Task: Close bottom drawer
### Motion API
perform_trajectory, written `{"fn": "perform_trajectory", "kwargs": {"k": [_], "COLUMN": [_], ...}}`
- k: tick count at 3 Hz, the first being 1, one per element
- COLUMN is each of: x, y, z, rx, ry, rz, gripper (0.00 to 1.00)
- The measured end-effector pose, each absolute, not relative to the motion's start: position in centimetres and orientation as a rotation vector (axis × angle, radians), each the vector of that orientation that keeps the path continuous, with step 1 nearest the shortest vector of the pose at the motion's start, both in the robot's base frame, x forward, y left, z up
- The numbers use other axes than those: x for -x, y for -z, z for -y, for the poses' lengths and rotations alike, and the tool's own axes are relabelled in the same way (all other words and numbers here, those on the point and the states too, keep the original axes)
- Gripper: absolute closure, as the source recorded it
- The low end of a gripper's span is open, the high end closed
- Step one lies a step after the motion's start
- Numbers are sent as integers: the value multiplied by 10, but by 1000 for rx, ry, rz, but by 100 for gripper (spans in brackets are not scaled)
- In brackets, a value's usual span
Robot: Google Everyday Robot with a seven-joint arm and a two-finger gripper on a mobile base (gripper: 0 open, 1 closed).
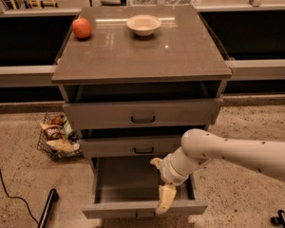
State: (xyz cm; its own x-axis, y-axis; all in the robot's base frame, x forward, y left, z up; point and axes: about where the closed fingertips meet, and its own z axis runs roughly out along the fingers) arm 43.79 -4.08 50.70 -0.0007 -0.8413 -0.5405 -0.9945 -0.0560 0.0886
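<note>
The bottom drawer [133,208] of the grey cabinet [142,56] is pulled far out, and its inside shows bare. Its small dark handle [143,215] sits at the lower edge of the view. My gripper [160,180] hangs over the drawer's right half, just behind its front panel. It is open and holds nothing: one cream finger [165,198] points down at the front panel's top edge, the other points up and left. The white arm [228,151] comes in from the right.
The mid-sized drawer [143,146] and the top drawer [142,114] stand slightly out. An apple [81,28] and a white bowl [143,24] sit on the cabinet top. A wire basket of snacks [57,137] is on the floor at the left, beside a black cable [4,186].
</note>
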Motion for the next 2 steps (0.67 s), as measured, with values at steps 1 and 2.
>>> {"fn": "perform_trajectory", "kwargs": {"k": [1, 2], "x": [-435, -425], "y": [-443, -389], "z": [59, 70], "rx": [1975, 1975], "ry": [-751, -802], "rz": [-1887, -1892], "gripper": [0, 0]}}
